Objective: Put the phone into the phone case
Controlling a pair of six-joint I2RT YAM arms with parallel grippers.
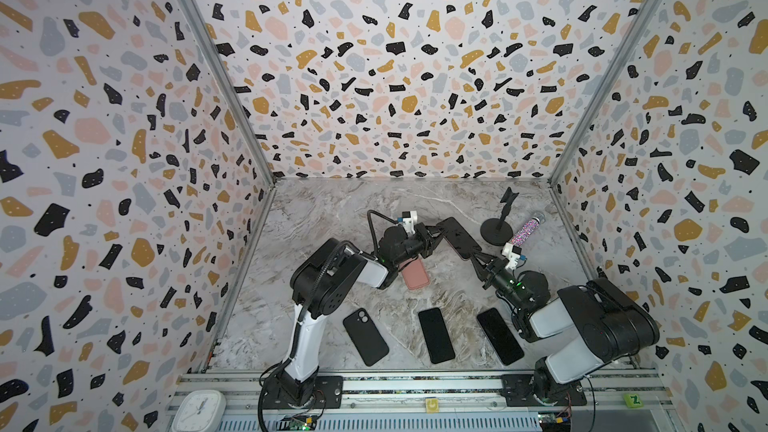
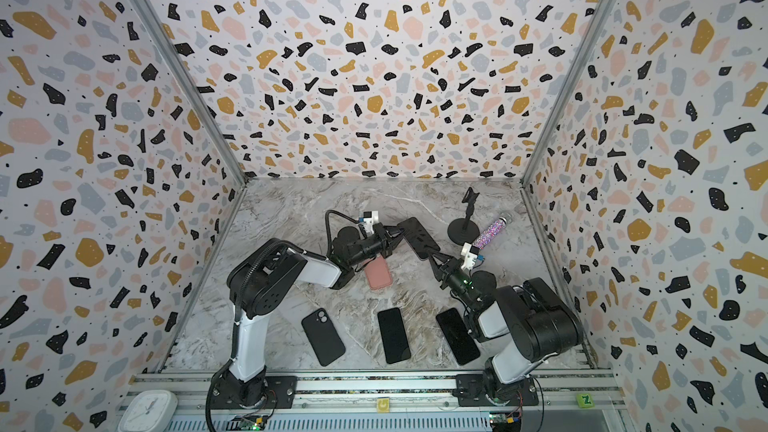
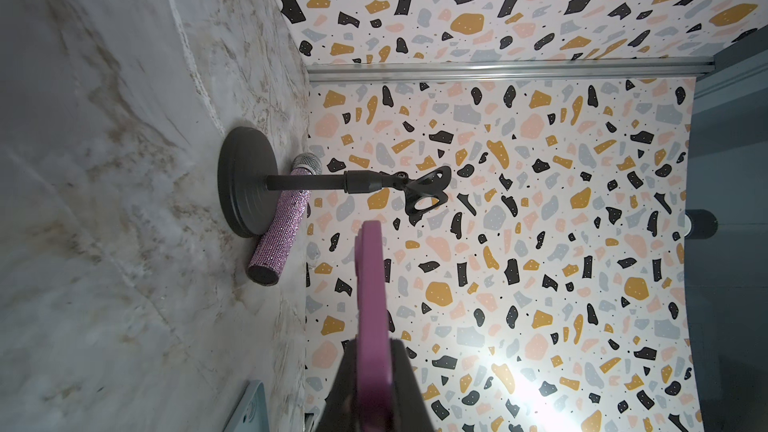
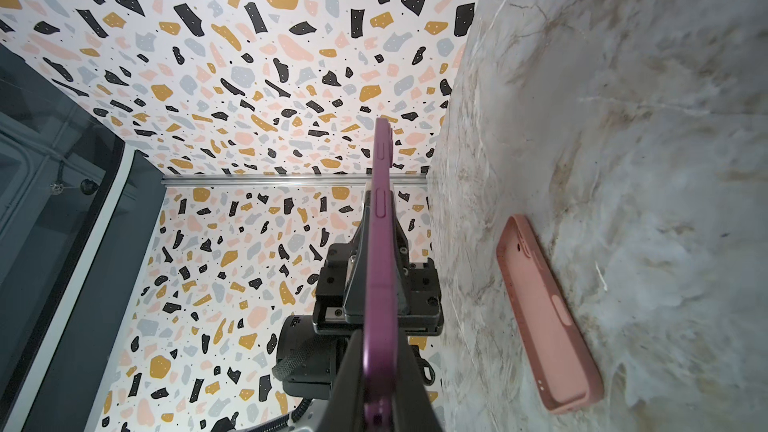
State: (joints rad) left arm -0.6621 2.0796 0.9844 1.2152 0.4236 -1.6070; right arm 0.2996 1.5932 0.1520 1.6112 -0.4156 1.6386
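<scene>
The left pincer [image 1: 434, 233] and the right pincer [image 1: 478, 258] are both clamped tight on the purple phone case [image 1: 457, 234], one at each end. They hold it in the air above the far middle of the counter [image 1: 324, 218]. Both wrist views show the case edge-on, a thin purple slab [image 3: 372, 305] running out from between the jaws, with side buttons visible along its rim [image 4: 380, 209]. In both top views its upper face looks dark, and it is unclear whether a phone sits inside.

A pink case [image 1: 415, 277] lies flat on the counter just near of the left pincer, partly under that arm's wrist. Along the near edge lie three dark slabs, well apart from the held case: a black phone with its camera lenses up [image 1: 365, 336] on the left, a middle black phone [image 1: 436, 335], and a right black phone [image 1: 500, 336] beside the right arm.

At the far right a microphone stand [image 1: 498, 226] stands upright, with a glittery microphone [image 1: 525, 230] lying just beside its base.
</scene>
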